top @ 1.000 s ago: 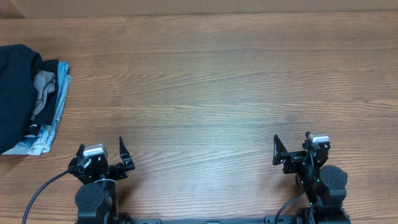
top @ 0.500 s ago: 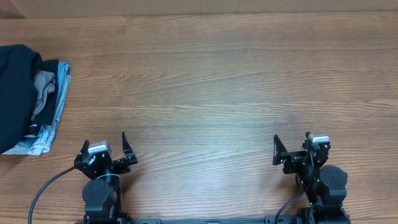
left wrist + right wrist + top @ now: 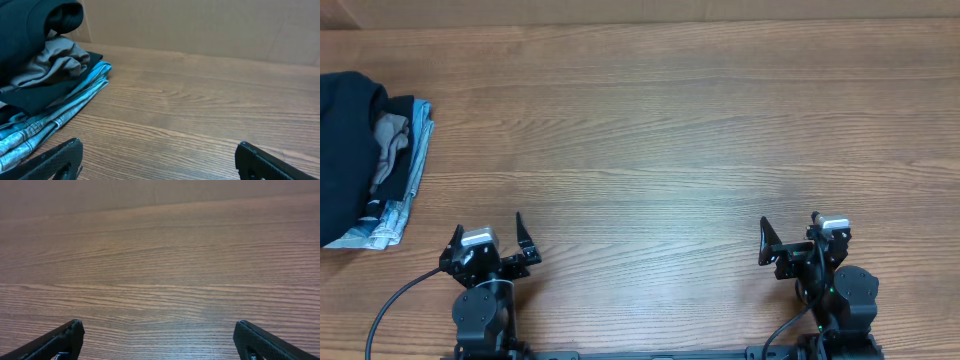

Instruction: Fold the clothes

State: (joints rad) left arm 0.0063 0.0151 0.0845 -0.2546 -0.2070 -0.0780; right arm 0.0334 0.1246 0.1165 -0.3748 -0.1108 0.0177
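Note:
The black garment [image 3: 345, 150] lies folded on top of a pile at the table's far left edge; it also shows in the left wrist view [image 3: 30, 25]. I cannot make out its white label. My left gripper [image 3: 488, 228] is open and empty near the front edge, to the right of and nearer than the pile; its wrist view shows the jaws [image 3: 158, 145] wide apart over bare wood. My right gripper [image 3: 790, 222] is open and empty at the front right, jaws [image 3: 159, 324] wide apart over bare wood.
Under the black garment lie a folded grey garment [image 3: 390, 138] [image 3: 62, 60] and folded light-blue denim pieces [image 3: 405, 190] [image 3: 70, 107]. The wooden table [image 3: 670, 130] stretches across the view, with a cardboard wall [image 3: 200, 25] behind it.
My left gripper shifted slightly to the right and back a second ago, then stayed still. The right arm and the pile have not moved.

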